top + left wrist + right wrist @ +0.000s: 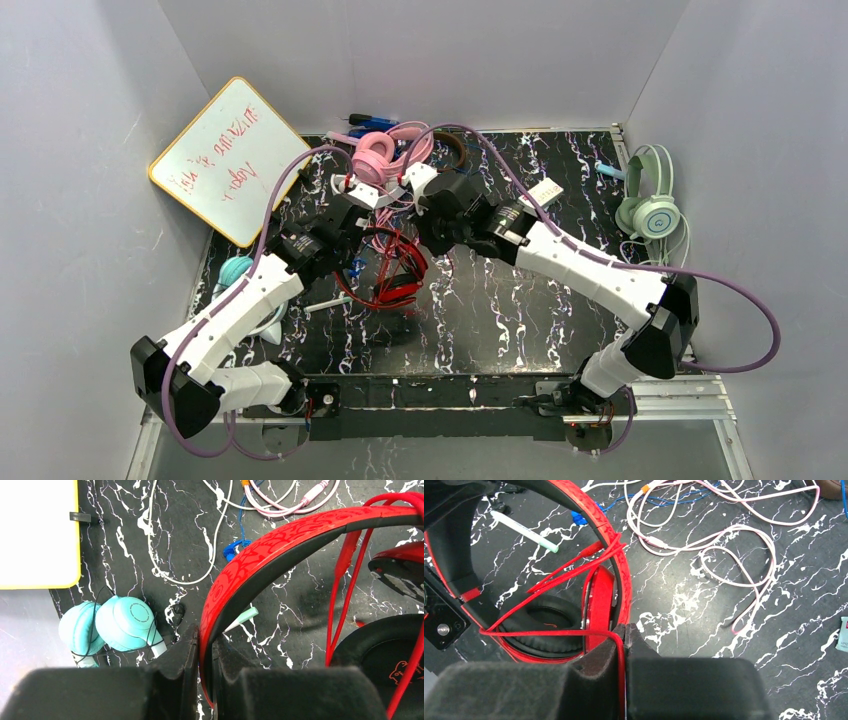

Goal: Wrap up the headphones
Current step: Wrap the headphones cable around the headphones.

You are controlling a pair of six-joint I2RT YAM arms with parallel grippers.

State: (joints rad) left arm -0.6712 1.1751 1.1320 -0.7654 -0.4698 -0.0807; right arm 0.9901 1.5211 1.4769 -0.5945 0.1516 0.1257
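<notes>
The red headphones [395, 272] hang from the left gripper above the middle of the black marbled mat [520, 310]. Their patterned red headband arches up over black-padded cups, and their red cord [549, 632] is strung taut in several lines across one cup and the band. The pink headphones [375, 155] lie behind them at the far side, with their pale pink cord [724, 540] sprawled in loose loops. The teal headphones [125, 622] lie at the left, cups folded side by side. The mint green headphones [650, 205] rest just past the mat's right edge.
</notes>
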